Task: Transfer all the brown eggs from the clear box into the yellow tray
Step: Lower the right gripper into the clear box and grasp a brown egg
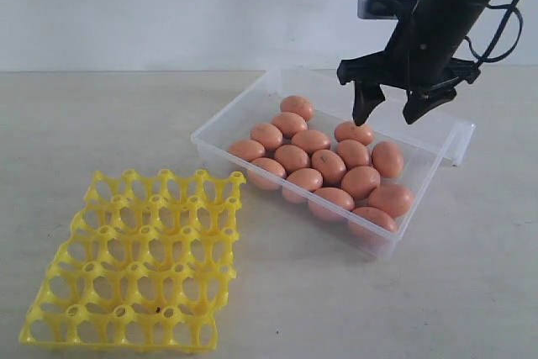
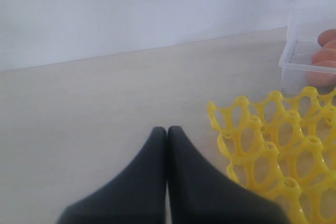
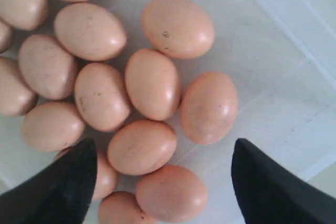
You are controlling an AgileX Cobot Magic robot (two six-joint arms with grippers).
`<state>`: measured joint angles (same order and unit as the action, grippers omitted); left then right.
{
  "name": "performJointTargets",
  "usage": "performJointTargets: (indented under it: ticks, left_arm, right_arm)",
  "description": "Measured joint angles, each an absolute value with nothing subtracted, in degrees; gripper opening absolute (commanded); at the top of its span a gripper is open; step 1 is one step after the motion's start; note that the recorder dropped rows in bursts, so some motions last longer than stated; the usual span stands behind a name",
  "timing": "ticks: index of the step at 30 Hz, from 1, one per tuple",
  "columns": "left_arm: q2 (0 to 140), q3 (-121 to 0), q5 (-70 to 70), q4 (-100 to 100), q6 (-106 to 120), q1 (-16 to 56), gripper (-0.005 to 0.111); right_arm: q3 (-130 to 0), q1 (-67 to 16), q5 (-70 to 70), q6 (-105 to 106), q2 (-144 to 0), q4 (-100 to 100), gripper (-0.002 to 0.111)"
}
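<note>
At the lower left of the exterior view, one yellow tray [image 1: 126, 343] lies on the worktop [image 1: 101, 124] with every cup empty. The left hand [image 2: 167, 129], seen only by its wrist camera, has its two fingers pressed together high above the table, away from the tray. Right of centre, one clear box [image 1: 231, 111] holds all sixteen eggs [image 1: 329, 166], and at the upper right the right hand [image 1: 387, 117] hangs over them, spread wide and holding nothing.

1. The clear box [image 2: 295, 59] is cut by the left wrist view's edge; only one corner shows.
2. Inside the box, several brown eggs [image 3: 153, 83] run off the right wrist view's borders.
3. Beside the box, the yellow tray [image 2: 273, 145] is cropped too.
4. Above the box, the right arm [image 1: 454, 6] leaves the exterior view's top.
</note>
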<state>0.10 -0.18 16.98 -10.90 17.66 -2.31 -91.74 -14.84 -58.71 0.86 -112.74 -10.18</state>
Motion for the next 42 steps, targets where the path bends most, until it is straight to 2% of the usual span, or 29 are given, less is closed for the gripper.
performJointTargets:
  ticks: [12, 25, 27, 31, 35, 42]
  left_arm:
    - [0.1, -0.18, 16.98, -10.9, 17.66, -2.31, -0.004]
    - [0.1, -0.18, 16.98, -10.9, 17.66, -2.31, -0.004]
    - [0.1, -0.18, 16.98, -10.9, 17.66, -2.31, -0.004]
    - [0.1, -0.18, 16.98, -10.9, 17.66, -2.31, -0.004]
    - [0.1, -0.18, 16.98, -10.9, 17.66, -2.31, -0.004]
    - [0.1, -0.18, 16.98, -10.9, 17.66, -2.31, -0.004]
  right_arm:
    - [-91.84, -14.84, -54.47, -8.99, -115.92, -1.7, 0.069]
    - [-91.84, -14.84, -54.44, -11.16, -123.31, -1.47, 0.068]
    - [-91.84, -14.84, -53.46, -11.67, -123.95, -1.42, 0.06]
    - [-91.84, -14.84, -51.54, -13.88, -124.88, -1.33, 0.027]
    - [-91.84, -14.84, -51.06, -14.15, -125.01, -1.33, -0.001]
    - [-91.84, -14.84, -50.56, -12.67, -125.01, -1.33, 0.0]
